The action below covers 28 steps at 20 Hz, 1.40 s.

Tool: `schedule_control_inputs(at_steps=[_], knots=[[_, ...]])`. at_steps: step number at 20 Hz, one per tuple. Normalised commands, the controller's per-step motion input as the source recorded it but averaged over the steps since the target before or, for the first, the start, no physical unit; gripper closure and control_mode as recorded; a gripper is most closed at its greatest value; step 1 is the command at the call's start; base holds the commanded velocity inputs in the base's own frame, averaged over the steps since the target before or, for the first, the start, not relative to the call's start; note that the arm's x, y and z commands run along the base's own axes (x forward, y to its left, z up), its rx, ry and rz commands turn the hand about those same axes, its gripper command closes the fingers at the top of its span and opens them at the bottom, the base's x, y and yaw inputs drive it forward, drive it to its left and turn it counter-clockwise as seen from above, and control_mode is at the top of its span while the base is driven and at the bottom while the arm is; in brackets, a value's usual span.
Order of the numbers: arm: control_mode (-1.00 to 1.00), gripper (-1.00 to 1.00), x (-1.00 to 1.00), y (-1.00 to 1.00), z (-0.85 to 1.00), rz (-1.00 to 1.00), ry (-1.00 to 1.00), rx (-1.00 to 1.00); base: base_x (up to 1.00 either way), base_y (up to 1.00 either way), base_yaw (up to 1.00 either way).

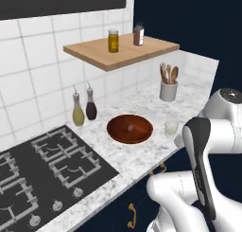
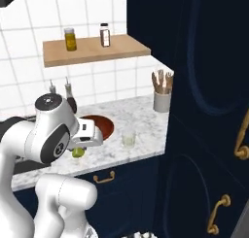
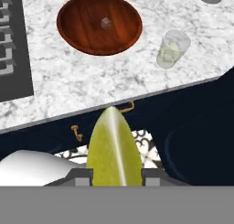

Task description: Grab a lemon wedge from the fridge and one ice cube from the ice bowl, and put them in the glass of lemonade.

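My gripper [image 3: 114, 175] is shut on the lemon wedge [image 3: 113, 145], a yellow-green wedge that sticks up between the two fingertips. From the right base view the wedge [image 2: 78, 153] shows under the hand, with the marble behind it. On the marble counter ahead lies the reddish-brown ice bowl [image 3: 99, 24] [image 1: 130, 129] with one small ice cube [image 3: 106, 22] at its middle. The glass of lemonade [image 3: 172, 48] [image 1: 171, 128] [image 2: 128, 139] stands just right of the bowl, near the counter's front edge. The hand hovers off the counter, in front of and above both. The fridge is out of view.
A black gas hob [image 1: 38, 174] lies left of the bowl, with two oil bottles [image 1: 84, 108] behind it. A utensil holder [image 1: 168, 90] stands at the back right under a wooden shelf [image 1: 120, 50] with jars. Tall navy cabinets [image 2: 204, 110] close off the counter's right end.
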Motion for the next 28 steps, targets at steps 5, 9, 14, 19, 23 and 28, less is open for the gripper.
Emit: schedule_control_inputs(at_steps=[5,9,14,19,23,28], knots=[[1.0,1.0,0.0,0.0,0.0,0.0,0.0,0.0,0.91,0.0,0.48],[1.0,1.0,0.0,0.0,0.0,0.0,0.0,0.0,0.49,0.0,0.28],[-1.0,1.0,0.0,0.0,0.0,0.0,0.0,0.0,0.05,0.0,0.01],[-1.0,1.0,0.01,0.0,-0.02,0.02,0.12,-0.05,0.0,0.0,0.0],[-1.0,1.0,0.3,0.0,-0.11,0.19,0.26,-0.33,0.0,0.0,0.0],[-1.0,1.0,0.53,-0.32,-0.16,0.35,0.17,-0.34,0.0,0.0,0.0]])
